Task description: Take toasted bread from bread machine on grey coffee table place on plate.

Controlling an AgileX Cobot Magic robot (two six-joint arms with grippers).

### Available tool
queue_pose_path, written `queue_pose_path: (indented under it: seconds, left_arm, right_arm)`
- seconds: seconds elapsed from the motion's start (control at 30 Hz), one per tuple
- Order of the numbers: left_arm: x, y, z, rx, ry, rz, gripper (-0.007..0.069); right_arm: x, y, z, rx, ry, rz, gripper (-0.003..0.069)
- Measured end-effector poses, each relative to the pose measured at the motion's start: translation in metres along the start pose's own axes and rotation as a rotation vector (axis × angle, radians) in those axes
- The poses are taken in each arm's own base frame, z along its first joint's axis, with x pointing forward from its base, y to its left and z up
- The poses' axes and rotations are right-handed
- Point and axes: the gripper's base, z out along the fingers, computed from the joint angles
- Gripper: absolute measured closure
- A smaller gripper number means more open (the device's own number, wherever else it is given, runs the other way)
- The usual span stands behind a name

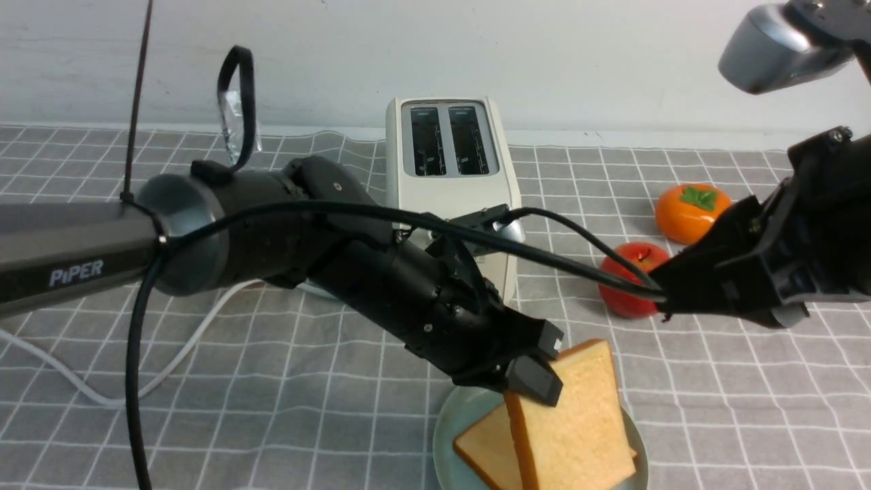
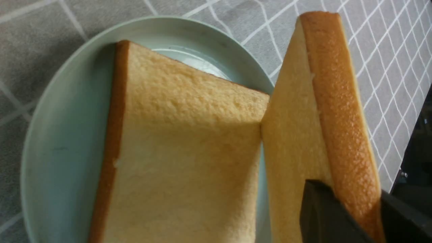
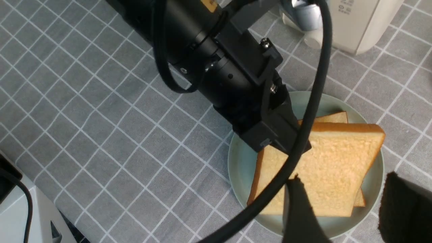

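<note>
The cream-white bread machine [image 1: 446, 184] stands at the back of the grey coffee table [image 1: 272, 395], both slots empty. In front of it lies the pale green plate [image 1: 452, 415] with one slice of toasted bread [image 1: 486, 446] flat on it. My left gripper [image 1: 544, 367] is shut on a second slice [image 1: 585, 415], held tilted on edge over the plate, its lower part against the flat slice. The left wrist view shows the fingers [image 2: 320, 209] clamping its crust [image 2: 337, 101]. My right gripper [image 3: 342, 182] hovers open and empty above the plate [image 3: 239, 165].
An orange persimmon [image 1: 691, 211] and a red apple [image 1: 633, 269] sit right of the bread machine, under my right arm. The machine's white cord [image 1: 68, 374] trails across the left of the table. A black cable [image 1: 578, 245] spans between the arms.
</note>
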Motion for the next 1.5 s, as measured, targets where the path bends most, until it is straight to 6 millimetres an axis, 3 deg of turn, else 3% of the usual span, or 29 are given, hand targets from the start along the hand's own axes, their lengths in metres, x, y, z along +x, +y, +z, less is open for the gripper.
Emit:
queue_pose_path:
  seconds: [0.13, 0.33, 0.37, 0.4, 0.47, 0.5, 0.6, 0.67, 0.7, 0.83, 0.87, 0.97, 1.0, 1.1, 1.2, 1.3, 1.37, 1.4, 1.47, 1.5]
  left_arm:
    - [-0.003, 0.005, 0.0, -0.05, -0.032, -0.032, 0.0529]
    - [-0.003, 0.007, -0.013, -0.178, -0.051, 0.014, 0.03]
    - [-0.003, 0.007, -0.014, -0.181, -0.05, 0.016, 0.0288]
    - [-0.003, 0.004, -0.022, -0.214, -0.057, 0.035, 0.0189]
    - [-0.003, 0.002, -0.028, -0.234, -0.063, 0.045, 0.0125]
    - [-0.002, -0.001, -0.037, -0.268, -0.07, 0.073, 0.005]
    - [0.0, -0.008, -0.057, -0.334, -0.086, 0.109, -0.002]
    - [0.004, -0.016, -0.079, -0.406, -0.107, 0.125, -0.0035]
    - [0.004, -0.016, -0.079, -0.406, -0.104, 0.124, -0.0035]
    - [0.015, -0.032, -0.126, -0.534, -0.197, 0.051, 0.0046]
    - [0.016, -0.033, -0.131, -0.54, -0.212, 0.038, 0.006]
    - [0.027, -0.047, -0.161, -0.566, -0.293, -0.031, 0.0217]
    - [0.033, -0.053, -0.172, -0.569, -0.308, -0.042, 0.0306]
    - [0.048, -0.059, -0.19, -0.596, -0.296, -0.051, 0.05]
    - [0.064, -0.061, -0.2, -0.608, -0.28, -0.063, 0.0639]
    - [0.08, -0.061, -0.207, -0.615, -0.262, -0.082, 0.0638]
    - [0.102, -0.059, -0.215, -0.617, -0.259, -0.117, 0.0638]
    - [0.104, -0.058, -0.214, -0.62, -0.253, -0.122, 0.0638]
    - [0.133, -0.055, -0.222, -0.604, -0.276, -0.174, 0.0638]
    - [0.138, -0.053, -0.222, -0.604, -0.272, -0.185, 0.0638]
  right_arm:
    - [0.001, 0.0, 0.0, -0.001, 0.006, 0.0, 0.0321]
    - [0.002, 0.0, 0.0, -0.003, 0.018, 0.0, 0.0321]
    - [0.002, 0.0, 0.0, -0.003, 0.018, 0.0, 0.0321]
    - [0.002, 0.0, 0.0, -0.004, 0.023, 0.0, 0.0321]
    - [0.002, 0.0, 0.0, -0.004, 0.025, 0.0, 0.0321]
    - [0.002, 0.0, 0.0, -0.004, 0.025, 0.0, 0.0321]
    - [0.003, -0.001, 0.0, 0.01, 0.029, -0.009, 0.0324]
    - [0.003, -0.004, 0.0, 0.041, 0.036, -0.026, 0.0346]
    - [0.003, -0.004, 0.0, 0.047, 0.037, -0.03, 0.0349]
    - [0.004, -0.014, -0.001, 0.155, 0.042, 0.008, 0.0482]
    - [0.004, -0.015, -0.001, 0.162, 0.041, 0.013, 0.0489]
    - [0.003, -0.025, -0.001, 0.277, -0.001, 0.128, 0.0634]
    - [0.004, -0.03, -0.001, 0.32, -0.02, 0.168, 0.0664]
    - [0.013, -0.036, -0.002, 0.39, -0.054, 0.259, 0.0678]
    - [0.032, -0.04, -0.005, 0.435, -0.087, 0.315, 0.0678]
    - [0.054, -0.041, -0.007, 0.45, -0.122, 0.319, 0.0678]
    - [0.086, -0.044, -0.006, 0.468, -0.177, 0.271, 0.0678]
    - [0.086, -0.043, -0.009, 0.467, -0.195, 0.265, 0.0678]
    - [0.124, -0.045, -0.007, 0.474, -0.263, 0.203, 0.0678]
    - [0.127, -0.044, -0.009, 0.471, -0.285, 0.198, 0.0678]
